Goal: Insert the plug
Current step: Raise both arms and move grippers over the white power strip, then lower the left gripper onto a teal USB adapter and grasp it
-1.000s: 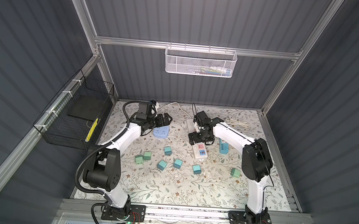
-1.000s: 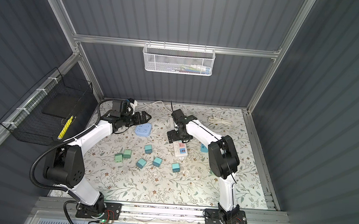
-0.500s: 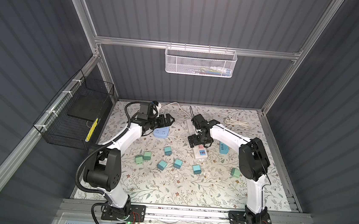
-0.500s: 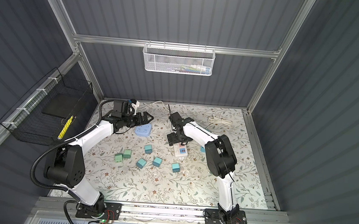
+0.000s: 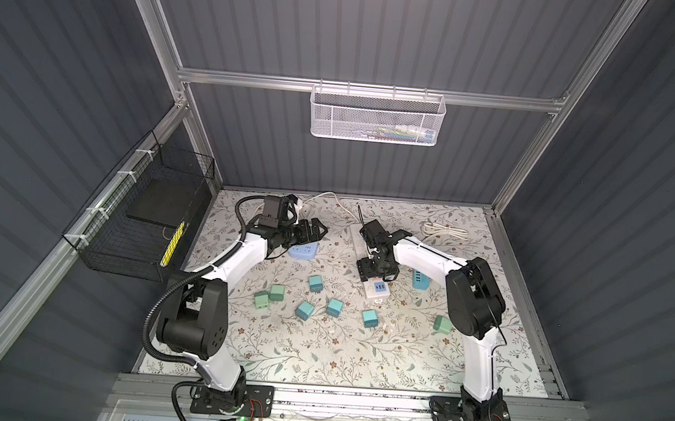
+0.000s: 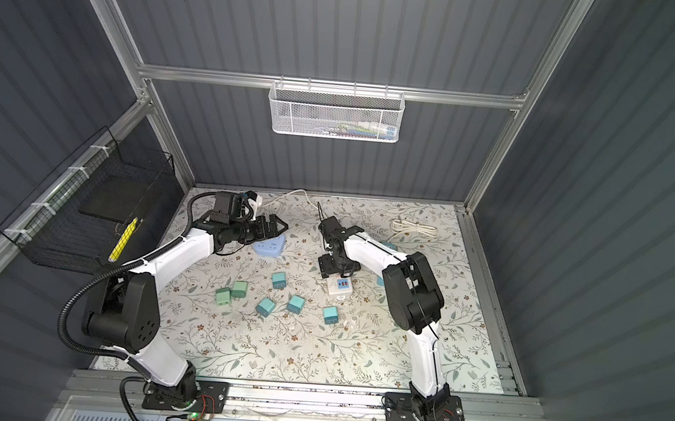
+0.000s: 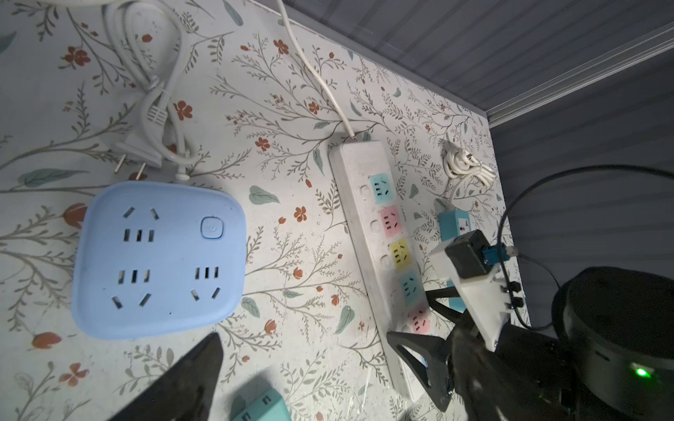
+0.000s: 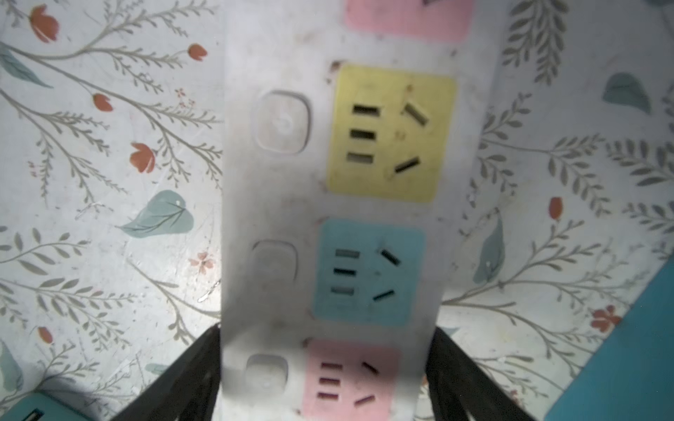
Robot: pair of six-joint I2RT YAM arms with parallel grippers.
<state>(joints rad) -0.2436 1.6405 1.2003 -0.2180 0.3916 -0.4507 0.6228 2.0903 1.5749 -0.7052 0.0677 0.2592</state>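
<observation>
Left pincer [image 5: 319, 234] open, empty, by blue socket cube [image 5: 303, 252]. Right pincer [image 5: 377, 272] straddles white strip [image 8: 277, 204]; clamped or not, unclear. Teal plugs [image 5: 315, 283] loose mid-frame on bench [image 5: 356, 359]: likely light, rigid, slick; take flat sides, prongs clear.

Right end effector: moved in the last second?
Yes, slightly. In both top views the right end effector has slid along the white power strip toward its USB end. Its fingers now straddle the strip.

Dark ribbed walls [image 5: 364, 26], floral tabletop [image 5: 315, 351]
</observation>
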